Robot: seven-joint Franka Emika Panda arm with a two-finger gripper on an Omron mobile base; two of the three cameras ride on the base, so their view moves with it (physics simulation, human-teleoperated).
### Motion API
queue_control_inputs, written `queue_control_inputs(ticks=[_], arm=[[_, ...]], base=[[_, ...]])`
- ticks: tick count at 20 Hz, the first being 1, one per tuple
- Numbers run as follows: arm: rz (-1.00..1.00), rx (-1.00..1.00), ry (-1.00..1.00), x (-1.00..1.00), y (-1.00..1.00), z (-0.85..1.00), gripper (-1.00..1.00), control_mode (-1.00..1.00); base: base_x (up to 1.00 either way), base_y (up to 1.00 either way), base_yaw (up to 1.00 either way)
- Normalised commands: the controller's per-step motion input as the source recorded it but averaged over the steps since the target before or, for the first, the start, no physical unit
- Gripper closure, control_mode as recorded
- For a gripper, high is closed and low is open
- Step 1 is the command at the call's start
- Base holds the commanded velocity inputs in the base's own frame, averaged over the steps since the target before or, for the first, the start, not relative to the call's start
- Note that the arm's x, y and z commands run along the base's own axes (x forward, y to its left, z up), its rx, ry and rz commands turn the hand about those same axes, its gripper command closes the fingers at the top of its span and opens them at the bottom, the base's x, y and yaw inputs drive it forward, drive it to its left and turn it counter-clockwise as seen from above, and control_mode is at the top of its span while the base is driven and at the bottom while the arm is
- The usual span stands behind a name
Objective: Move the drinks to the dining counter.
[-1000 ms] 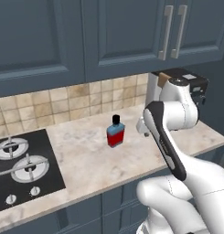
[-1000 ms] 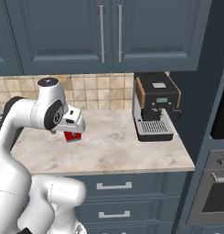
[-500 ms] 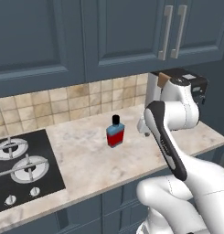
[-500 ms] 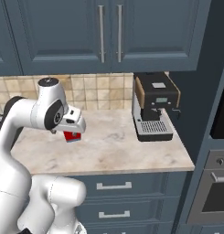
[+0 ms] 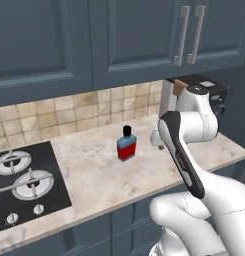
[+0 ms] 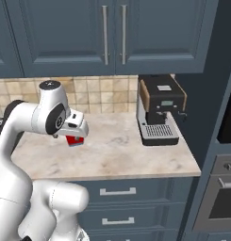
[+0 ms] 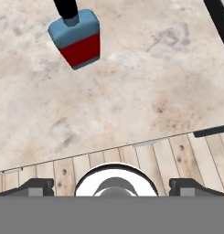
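A flat blue bottle (image 5: 126, 145) with a red label and black cap, one of the drinks, stands upright on the marble counter (image 5: 94, 175) in front of the tiled backsplash. From the right base view just its red label (image 6: 75, 141) peeks out under my hand. My gripper (image 7: 112, 185) hangs above the counter near its front edge, looking down. It is open, with both fingertips (image 7: 38, 185) wide apart and nothing between them. The bottle (image 7: 77, 41) lies ahead of it at the upper left of the hand view, apart from the fingers. The dining counter is out of view.
A black stove (image 5: 19, 180) is set into the counter at the left. A coffee machine (image 6: 159, 113) stands at the counter's right end. Blue wall cabinets (image 6: 112, 37) hang overhead. An oven column (image 6: 225, 188) stands further right. Wooden floor (image 7: 154, 155) shows beyond the counter edge.
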Motion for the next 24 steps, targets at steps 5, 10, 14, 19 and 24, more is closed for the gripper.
queue_control_inputs(ticks=[5, 10, 14, 19, 24], arm=[[0.0, 0.0, 0.0, 0.0, 0.0, 0.0, -1.0, 1.0], [0.05, 0.01, -0.01, 0.0, 0.0, -0.01, -1.0, -1.0], [0.21, 0.02, -0.01, 0.0, 0.0, -0.05, -1.0, -1.0], [0.11, 0.01, 0.0, 0.03, 0.0, -0.04, -1.0, -1.0], [0.17, 0.08, -0.14, 0.15, 0.0, -0.17, -1.0, -1.0]], base=[[0.0, 0.0, 0.16], [0.0, 0.0, 0.21], [0.0, 0.0, 0.0], [0.0, 0.0, 0.0], [0.0, 0.0, 0.0]])
